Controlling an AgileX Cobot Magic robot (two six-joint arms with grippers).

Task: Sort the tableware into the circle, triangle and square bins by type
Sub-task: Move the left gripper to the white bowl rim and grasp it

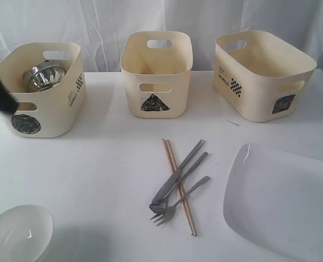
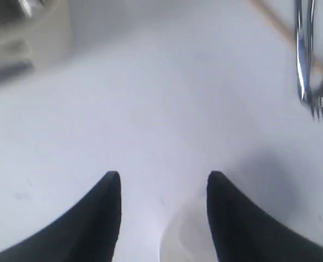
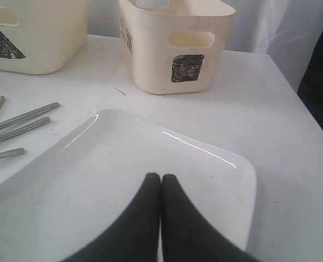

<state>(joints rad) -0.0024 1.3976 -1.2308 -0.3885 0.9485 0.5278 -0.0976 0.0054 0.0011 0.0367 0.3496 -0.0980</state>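
Exterior: looks down across the bench (image 1: 107,180) toward three bins (image 1: 156,73).
Left wrist: close above bench, blurred.
Right wrist: low over plate (image 3: 96,164) (shared with exterior).

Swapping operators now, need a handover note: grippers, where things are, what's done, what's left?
Left gripper open, empty, beside the circle bin. Right gripper shut, empty, over the plate.
Done: steel ware in the circle bin.
Left: white bowl at the front of the table, plate, cutlery and chopsticks mid-table. Nothing seen in the triangle bin or square bin.
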